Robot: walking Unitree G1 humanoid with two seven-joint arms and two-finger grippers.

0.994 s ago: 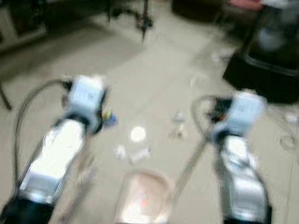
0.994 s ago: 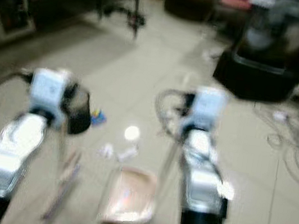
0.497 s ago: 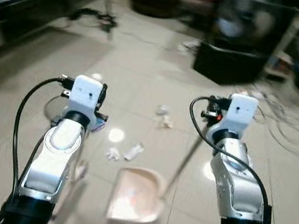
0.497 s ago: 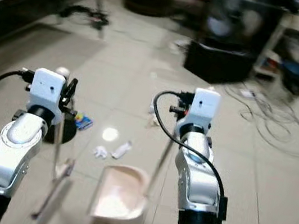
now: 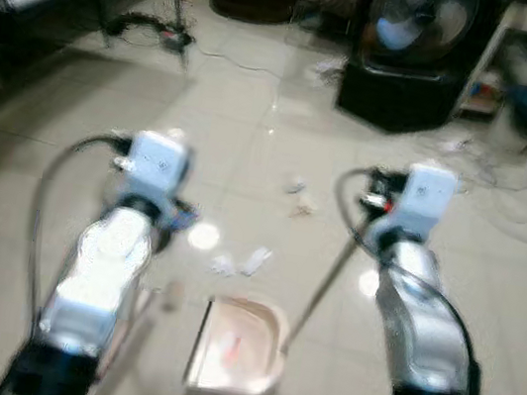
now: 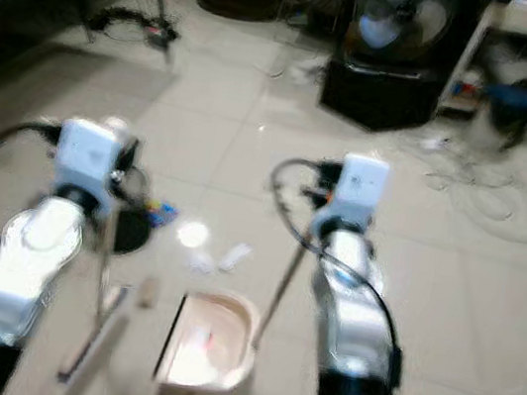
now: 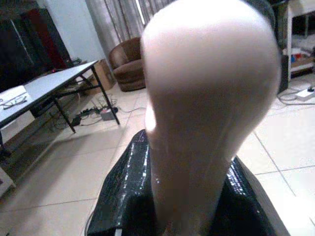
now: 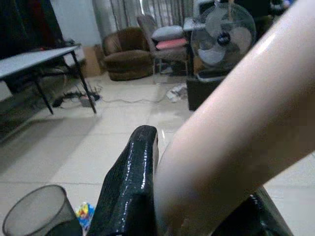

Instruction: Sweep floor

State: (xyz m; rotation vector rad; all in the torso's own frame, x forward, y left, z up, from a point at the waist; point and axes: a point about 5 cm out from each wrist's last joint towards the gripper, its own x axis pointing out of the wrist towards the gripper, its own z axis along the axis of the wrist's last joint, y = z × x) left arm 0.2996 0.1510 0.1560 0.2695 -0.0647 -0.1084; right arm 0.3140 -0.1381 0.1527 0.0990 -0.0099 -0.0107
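Silver arms, white boxy wrist housings (black cables looping out), black elbow cuffs.

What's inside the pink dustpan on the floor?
The dustpan holds a small reddish smear or scrap near its middle. Blur hides what it is. White paper scraps lie on the floor beyond it.

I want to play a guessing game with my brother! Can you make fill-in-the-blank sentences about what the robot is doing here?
1. The right gripper holds the handle of the pink ___.
2. The left gripper holds the handle of the ___.
3. The scraps lie on the ___.
4. The fan stands on a ___ box.

Missing words: dustpan; broom; floor; black
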